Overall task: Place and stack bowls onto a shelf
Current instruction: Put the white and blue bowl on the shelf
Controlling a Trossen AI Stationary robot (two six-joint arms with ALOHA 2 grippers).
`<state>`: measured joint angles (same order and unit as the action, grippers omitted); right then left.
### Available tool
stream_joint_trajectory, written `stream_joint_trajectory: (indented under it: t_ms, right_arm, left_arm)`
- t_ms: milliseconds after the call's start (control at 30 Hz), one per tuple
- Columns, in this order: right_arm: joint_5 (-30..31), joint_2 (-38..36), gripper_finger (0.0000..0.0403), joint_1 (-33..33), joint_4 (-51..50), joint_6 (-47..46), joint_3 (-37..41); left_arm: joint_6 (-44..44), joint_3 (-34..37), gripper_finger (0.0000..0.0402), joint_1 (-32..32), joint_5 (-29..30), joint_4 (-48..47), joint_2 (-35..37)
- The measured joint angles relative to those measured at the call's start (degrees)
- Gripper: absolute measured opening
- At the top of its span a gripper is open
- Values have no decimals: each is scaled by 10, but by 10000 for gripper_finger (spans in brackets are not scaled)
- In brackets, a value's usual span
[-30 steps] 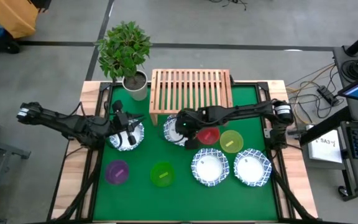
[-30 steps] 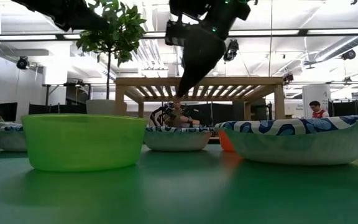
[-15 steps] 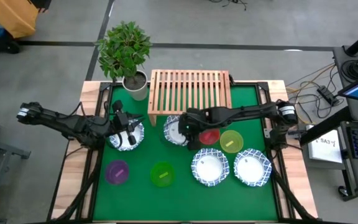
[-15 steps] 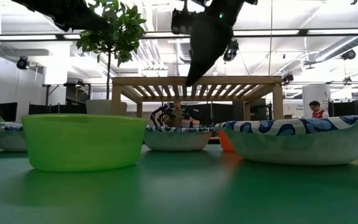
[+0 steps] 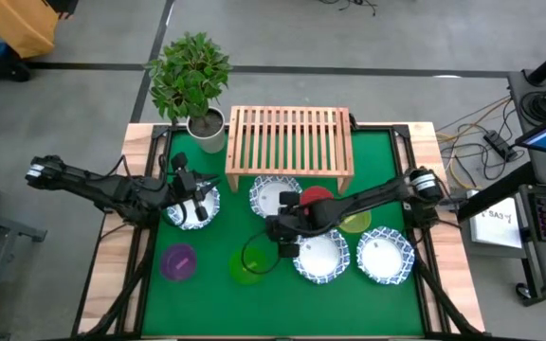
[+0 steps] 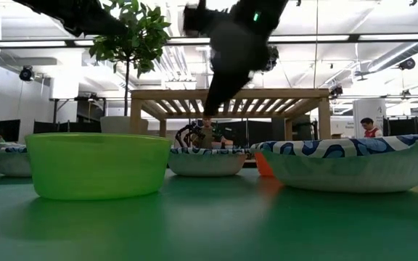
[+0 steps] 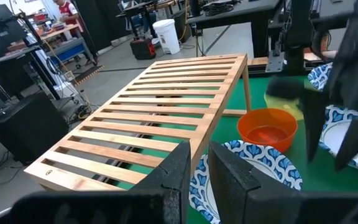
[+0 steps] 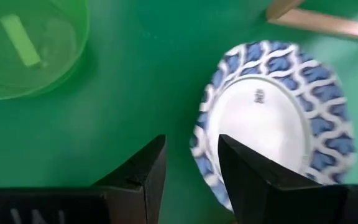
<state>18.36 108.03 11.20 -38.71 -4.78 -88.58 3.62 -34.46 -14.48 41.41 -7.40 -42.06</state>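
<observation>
My right gripper hangs open and empty above the green mat, between the green bowl and a near white blue-rimmed bowl. Its wrist view shows the green bowl and the white bowl that sits by the shelf. My left gripper is raised over the left white bowl, its fingers nearly together with nothing between them. The red bowl, yellow-green bowl, purple bowl and right white bowl rest on the mat.
A potted plant in a white pot stands at the far left corner beside the shelf. The shelf top holds nothing. My right arm reaches across the red and yellow-green bowls. People and benches show in the room beyond.
My right gripper has left the white bowl by the shelf and swung toward the table's near edge, coming down between the green bowl and the near white bowl. No bowl has been lifted.
</observation>
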Motion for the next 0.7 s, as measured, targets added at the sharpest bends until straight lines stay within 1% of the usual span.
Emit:
stream_joint_trajectory:
  t_ms: [67,133,267,400,500,667,700]
  right_arm:
    - [3,20,133,-1,5,1,0]
    - [24,37,130,-5,5,1,0]
    - [39,71,120,-11,2,3,0]
    - [58,88,102,-13,0,5,0]
    - [58,90,78,-14,0,10,0]
    - [59,81,22,-14,0,20,0]
    - [59,77,16,-14,0,24,0]
  left_arm:
    - [0,0,39,0,0,-1,0]
    - [0,0,39,0,0,-1,0]
    - [0,0,39,0,0,-1,0]
    - [-1,0,39,0,0,-1,0]
    - [-1,0,39,0,0,0,0]
    - [-1,0,39,0,0,0,0]
    - [-1,0,39,0,0,0,0]
